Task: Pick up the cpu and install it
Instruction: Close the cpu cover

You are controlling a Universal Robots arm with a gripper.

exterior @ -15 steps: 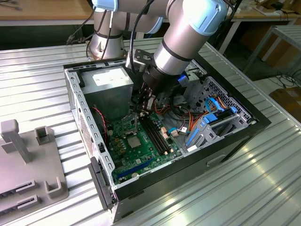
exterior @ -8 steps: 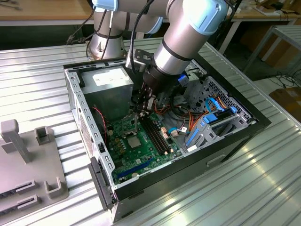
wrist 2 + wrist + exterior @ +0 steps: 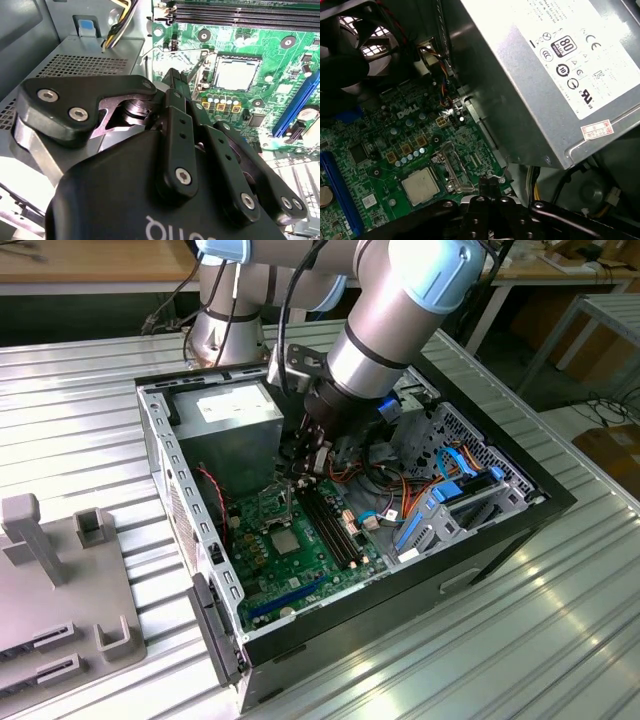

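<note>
The cpu (image 3: 420, 186) is a small pale silver square lying flat in its socket on the green motherboard (image 3: 375, 145). In the second wrist view the cpu (image 3: 235, 74) sits in the same place, and in the exterior view the cpu (image 3: 283, 540) is mid-board. The socket's metal load plate (image 3: 451, 167) stands flipped open beside it. My gripper (image 3: 488, 186) hovers just past that plate, close to the power supply, fingers together and empty. Its black tip (image 3: 173, 82) points at the board beside the socket lever (image 3: 197, 67). In the exterior view the gripper (image 3: 300, 468) is down inside the case.
A grey power supply (image 3: 235, 425) fills the case's back corner right beside the gripper. Black memory slots (image 3: 330, 520) run alongside the socket, a case fan (image 3: 350, 50) sits by the board, and blue drive brackets (image 3: 440, 505) and cables crowd the exterior view's right. A grey fixture (image 3: 50, 580) stands on the table.
</note>
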